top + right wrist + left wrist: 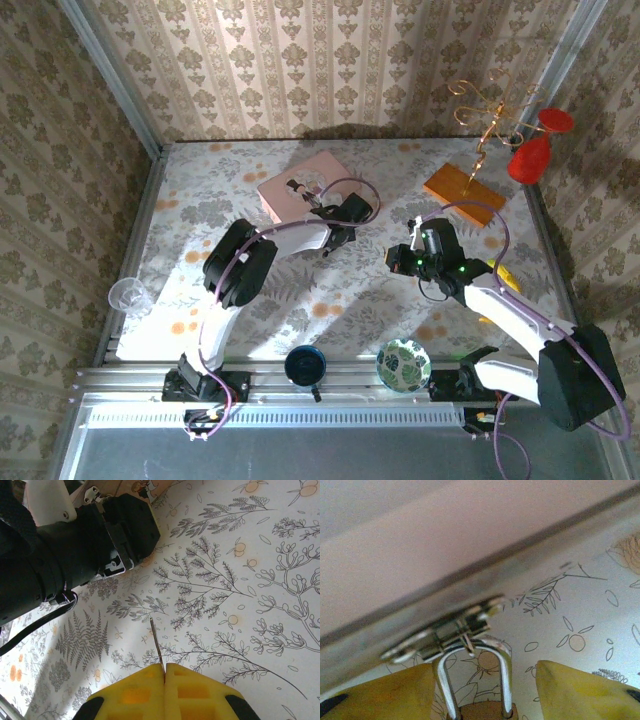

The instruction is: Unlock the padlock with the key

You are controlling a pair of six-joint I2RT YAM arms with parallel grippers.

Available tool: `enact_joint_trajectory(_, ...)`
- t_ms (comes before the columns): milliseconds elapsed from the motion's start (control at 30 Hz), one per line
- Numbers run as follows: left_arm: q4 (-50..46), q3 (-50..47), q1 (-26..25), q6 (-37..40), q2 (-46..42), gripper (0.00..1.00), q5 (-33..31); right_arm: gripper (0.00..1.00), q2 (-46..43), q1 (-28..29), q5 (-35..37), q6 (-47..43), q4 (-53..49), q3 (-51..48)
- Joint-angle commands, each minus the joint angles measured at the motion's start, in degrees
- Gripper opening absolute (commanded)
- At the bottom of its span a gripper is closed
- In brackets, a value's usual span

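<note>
The padlock (487, 711) hangs by its silvery shackle (505, 672) from the metal hasp (452, 630) on the pink box (445, 545); just the top of its brass body shows. My left gripper (485, 670) stands open around it, one yellow finger (385, 692) close to the shackle's left leg and the other clear of it on the right. In the top view that gripper (320, 208) is at the pink box's (280, 190) near edge. My right gripper (164, 666) is shut on the key (155, 640), whose thin blade sticks out above the floral table, right of the left arm's wrist (75, 545).
A gold wire stand on a wooden base (463, 195) and a red goblet (535, 150) stand at the back right. A clear cup (130, 295) sits at the left edge. A dark blue cup (304, 365) and a green patterned bowl (403, 363) stand near the front rail.
</note>
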Motion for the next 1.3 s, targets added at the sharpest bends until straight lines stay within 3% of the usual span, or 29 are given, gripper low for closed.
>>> enact_joint_trajectory(0,-1.2,2.1,0.5,0.3,1.3,0.51,-1.1,0.00,0.5,-0.3,-1.0,0.7,1.7,0.1)
enact_joint_trajectory(167,-1.2,2.1,0.5,0.0,1.3,0.41,-0.6,0.00,0.9,-0.2,-1.1,0.8,1.6,0.2)
enact_joint_trajectory(733,-1.3,1.5,0.8,-1.5,2.0,0.45,1.0,0.00,2.3,-0.2,-1.9,1.4,3.0,0.0)
enact_joint_trajectory(1033,-0.9,1.2,0.8,-1.6,1.0,0.26,2.2,0.00,2.6,-0.2,-1.5,1.5,3.0,-0.3)
enact_joint_trajectory(1267,2.3,-2.9,0.8,-3.6,-3.2,0.12,7.3,0.00,4.5,1.2,-1.7,2.3,6.8,-2.5)
